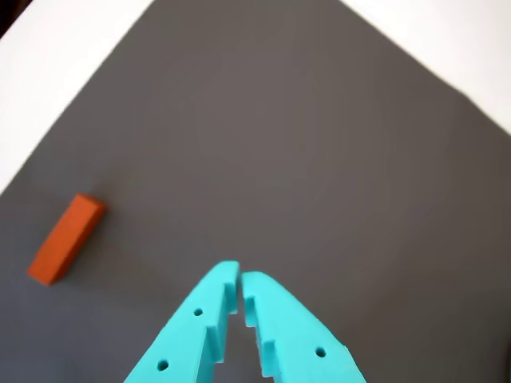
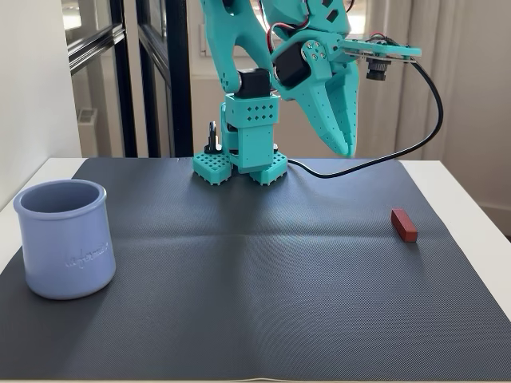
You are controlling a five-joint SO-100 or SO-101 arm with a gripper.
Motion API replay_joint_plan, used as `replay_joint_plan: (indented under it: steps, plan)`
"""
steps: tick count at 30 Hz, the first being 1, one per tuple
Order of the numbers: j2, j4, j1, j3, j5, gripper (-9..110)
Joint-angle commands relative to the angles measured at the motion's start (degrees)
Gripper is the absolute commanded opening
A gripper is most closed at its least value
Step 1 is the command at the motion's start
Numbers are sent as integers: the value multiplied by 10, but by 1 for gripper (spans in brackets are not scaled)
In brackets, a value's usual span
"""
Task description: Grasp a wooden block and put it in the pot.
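The turquoise plastic two-finger gripper (image 2: 349, 149) hangs in the air above the far part of the dark grey ribbed mat (image 2: 255, 279), its tips pointing down and clear of the surface. In the wrist view the gripper (image 1: 239, 278) enters from the bottom edge with its fingertips nearly together, only a thin slit between them, and nothing held.

The small reddish-brown rectangular wooden block (image 2: 403, 224) lies flat on the mat near its right side in the fixed view, well apart from the gripper and lower in the picture than it. In the wrist view the wooden block (image 1: 67, 238) sits at the left, lying at a slant, off to the side of the gripper's line.

The pale lavender-blue round pot with a thick rolled rim (image 2: 64, 238) stands upright at the left edge of the mat in the fixed view, with embossed script on its side. It is well apart from the block, on the opposite side of the mat. The wrist view does not show it.

The mat covers most of the white counter (image 2: 455, 179), and the arm's turquoise base (image 2: 239, 167) stands at the mat's far edge. A black cable (image 2: 399, 148) loops from the wrist camera down to the mat behind the gripper.
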Motion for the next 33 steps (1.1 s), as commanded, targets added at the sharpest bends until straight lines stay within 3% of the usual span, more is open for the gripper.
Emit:
replay_joint_plan:
  steps: [1, 7, 18, 33]
  plan:
    - [-23, -2, 4, -28, 40, 0]
    - [-127, -3, 30, -58, 98, 0]
    - [-291, -2, 67, -236, 103, 0]
    - [-267, 91, -116, -208, 320, 0]
